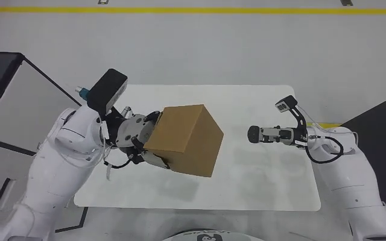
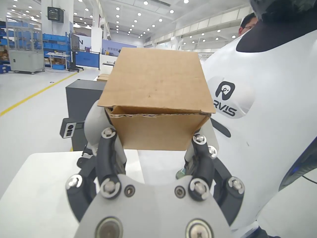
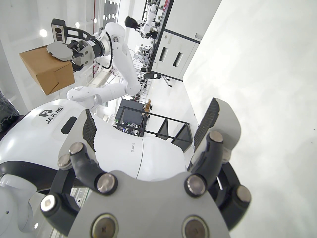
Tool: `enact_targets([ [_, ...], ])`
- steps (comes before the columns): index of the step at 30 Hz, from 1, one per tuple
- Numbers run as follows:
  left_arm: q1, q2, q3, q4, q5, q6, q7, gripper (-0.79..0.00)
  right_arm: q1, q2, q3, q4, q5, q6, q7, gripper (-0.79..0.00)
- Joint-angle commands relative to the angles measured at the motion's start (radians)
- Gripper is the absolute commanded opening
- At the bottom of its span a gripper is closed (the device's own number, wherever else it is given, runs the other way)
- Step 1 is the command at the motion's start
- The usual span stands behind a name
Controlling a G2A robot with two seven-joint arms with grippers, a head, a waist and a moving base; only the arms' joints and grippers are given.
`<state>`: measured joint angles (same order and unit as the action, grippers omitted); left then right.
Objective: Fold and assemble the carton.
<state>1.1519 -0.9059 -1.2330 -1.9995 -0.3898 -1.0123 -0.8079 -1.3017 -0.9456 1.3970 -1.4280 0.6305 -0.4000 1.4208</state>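
Note:
A brown cardboard carton [image 1: 187, 138], folded into a closed box shape, hangs tilted above the middle of the white table [image 1: 253, 187]. My left gripper [image 1: 148, 140] is shut on the carton's left end, one finger on each side of it. In the left wrist view the carton [image 2: 156, 92] sits between the two fingers [image 2: 92, 122], with a flap edge showing corrugation. From the right wrist view the carton [image 3: 47, 70] appears far off, held by the left gripper [image 3: 65, 55]. My right gripper [image 1: 254, 134] hovers to the right of the carton, apart from it, open and holding nothing [image 3: 151, 122].
The white table stretches under both arms, with bare surface to the right and front of the carton. A dark frame [image 1: 18, 78] stands off the table's left edge. A yellow floor line [image 1: 193, 10] runs behind the table.

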Motion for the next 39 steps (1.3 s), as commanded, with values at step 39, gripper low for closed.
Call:
enact_targets([
  [39, 0.008, 0.009, 0.045, 0.083, -0.135, 0.0, 0.024, -0.785, 0.0, 0.0, 0.0, 0.0, 0.0, 0.0, 0.0, 0.0],
])
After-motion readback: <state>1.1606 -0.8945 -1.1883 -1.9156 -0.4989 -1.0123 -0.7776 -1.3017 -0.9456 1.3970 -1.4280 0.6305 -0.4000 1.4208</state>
